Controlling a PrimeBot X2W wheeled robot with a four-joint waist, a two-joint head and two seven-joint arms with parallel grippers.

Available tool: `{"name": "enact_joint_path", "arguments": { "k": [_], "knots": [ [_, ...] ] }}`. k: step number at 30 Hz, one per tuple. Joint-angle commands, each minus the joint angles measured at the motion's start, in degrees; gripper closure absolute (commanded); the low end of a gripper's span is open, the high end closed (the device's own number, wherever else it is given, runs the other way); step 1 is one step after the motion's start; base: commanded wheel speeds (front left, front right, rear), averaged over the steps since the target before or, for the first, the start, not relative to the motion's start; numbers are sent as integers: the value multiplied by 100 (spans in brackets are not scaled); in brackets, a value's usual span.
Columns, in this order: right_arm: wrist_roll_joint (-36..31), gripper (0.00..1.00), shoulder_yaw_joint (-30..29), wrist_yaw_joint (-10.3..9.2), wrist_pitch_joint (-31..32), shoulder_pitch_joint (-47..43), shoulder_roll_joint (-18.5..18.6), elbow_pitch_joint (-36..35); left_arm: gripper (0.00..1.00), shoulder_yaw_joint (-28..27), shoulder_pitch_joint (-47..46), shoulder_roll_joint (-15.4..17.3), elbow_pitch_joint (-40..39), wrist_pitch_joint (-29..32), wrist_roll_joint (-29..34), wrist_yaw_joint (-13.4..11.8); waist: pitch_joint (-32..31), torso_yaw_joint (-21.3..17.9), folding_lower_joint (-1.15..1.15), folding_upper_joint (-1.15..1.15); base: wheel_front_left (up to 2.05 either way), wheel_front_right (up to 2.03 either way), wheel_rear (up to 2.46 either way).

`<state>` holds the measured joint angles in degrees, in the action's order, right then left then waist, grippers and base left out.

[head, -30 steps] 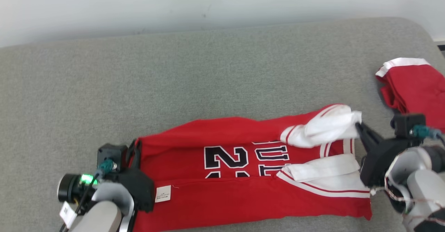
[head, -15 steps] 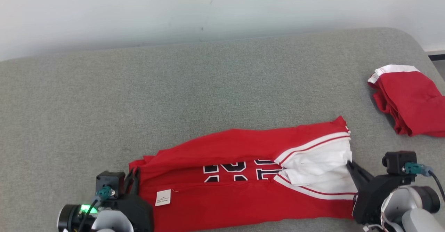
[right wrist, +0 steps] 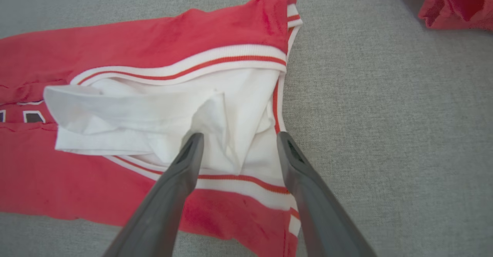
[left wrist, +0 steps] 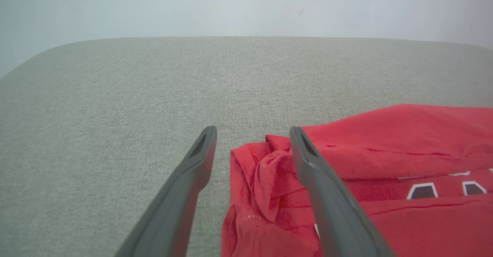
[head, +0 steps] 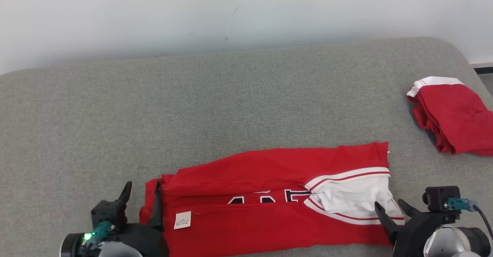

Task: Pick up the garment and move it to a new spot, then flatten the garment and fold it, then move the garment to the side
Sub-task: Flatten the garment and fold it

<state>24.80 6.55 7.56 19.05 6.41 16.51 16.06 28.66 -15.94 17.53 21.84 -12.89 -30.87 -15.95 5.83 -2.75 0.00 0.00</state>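
Observation:
The garment (head: 265, 203), a red jersey with white trim and dark lettering, lies folded into a long strip near the front edge of the grey surface. Its two long sides are turned in toward the middle. My left gripper (head: 141, 193) stands open at the strip's left end, one finger over the red hem (left wrist: 265, 172), the other over bare cushion. My right gripper (head: 389, 205) is open at the right end, above the white sleeve fabric (right wrist: 161, 110). Neither gripper holds anything.
A second red cloth with a white band (head: 450, 114) lies crumpled at the right edge of the grey cushion (head: 192, 106). A pale wall runs behind it. The cushion's rounded right corner is close to that cloth.
Both grippers have opened and let go of the garment's ends. The far flap, lifted a second ago, now lies folded toward the middle. The head camera has tilted, shifting the whole picture.

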Motion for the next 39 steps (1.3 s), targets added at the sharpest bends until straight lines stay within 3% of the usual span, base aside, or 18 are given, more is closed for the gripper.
{"name": "enact_joint_path", "arguments": {
  "k": [1, 9, 16, 26, 39],
  "knots": [
    [-47, 0, -89, -18, 0, -90, 23, -107, 0, -169, 127, -23, -113, -160, -21, 70, -54, 22, 0, 0, 0, 0, 0],
    [-58, 0, -527, -18, 216, -52, -19, -445, 0, -1319, 862, -364, -1358, -223, 702, 460, -240, 163, 0, 0, 0, 0, 0],
    [-194, 0, -846, -18, 553, 243, -124, 16, 0, -2163, 1505, -826, -1722, -226, 1321, 896, -291, 304, 0, 0, 0, 0, 0],
    [-427, 0, -1217, -17, 463, 651, -289, 909, 0, -2638, 1765, -1175, -1780, -226, 1803, 1329, -199, 614, 0, 0, 0, 0, 0],
    [-881, 0, -1489, -18, 715, 888, -586, 1907, 0, -3029, 1519, -1402, -1713, -226, 2040, 1695, 0, 801, 0, 0, 0, 0, 0]
  ]
}}
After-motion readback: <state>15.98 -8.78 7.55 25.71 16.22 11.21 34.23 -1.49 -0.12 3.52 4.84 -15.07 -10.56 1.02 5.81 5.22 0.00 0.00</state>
